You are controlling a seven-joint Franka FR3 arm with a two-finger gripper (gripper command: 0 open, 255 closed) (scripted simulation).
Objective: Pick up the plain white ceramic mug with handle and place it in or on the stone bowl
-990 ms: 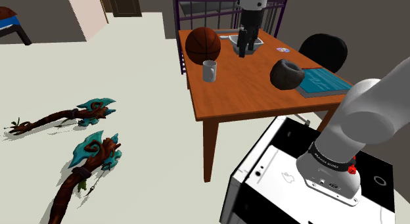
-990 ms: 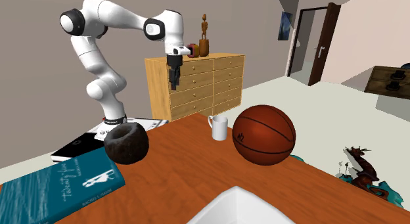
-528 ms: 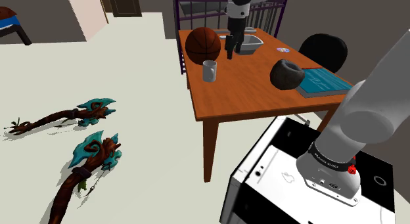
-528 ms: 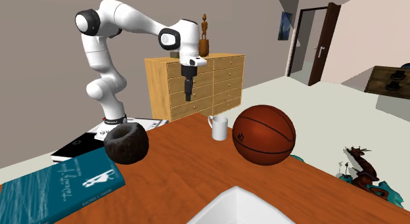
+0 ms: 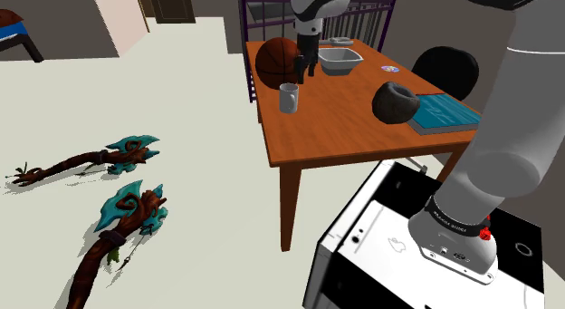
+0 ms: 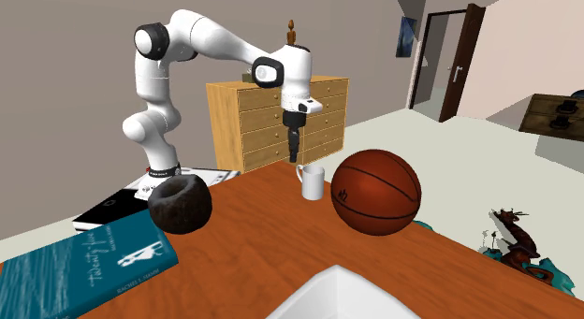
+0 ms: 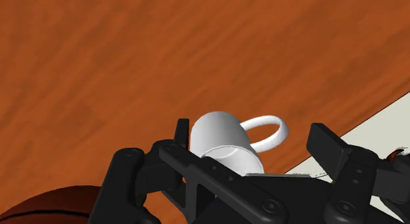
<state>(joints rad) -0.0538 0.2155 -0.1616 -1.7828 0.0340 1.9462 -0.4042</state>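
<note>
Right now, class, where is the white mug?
In the shoulder view, the white mug stands near the table's left edge, just in front of the basketball, below the gripper.

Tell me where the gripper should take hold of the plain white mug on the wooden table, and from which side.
Come straight down from above and pinch the wall of the plain white mug at its rim, away from the loop handle. It stands upright, mouth up, and the open gripper hangs above it.
</note>
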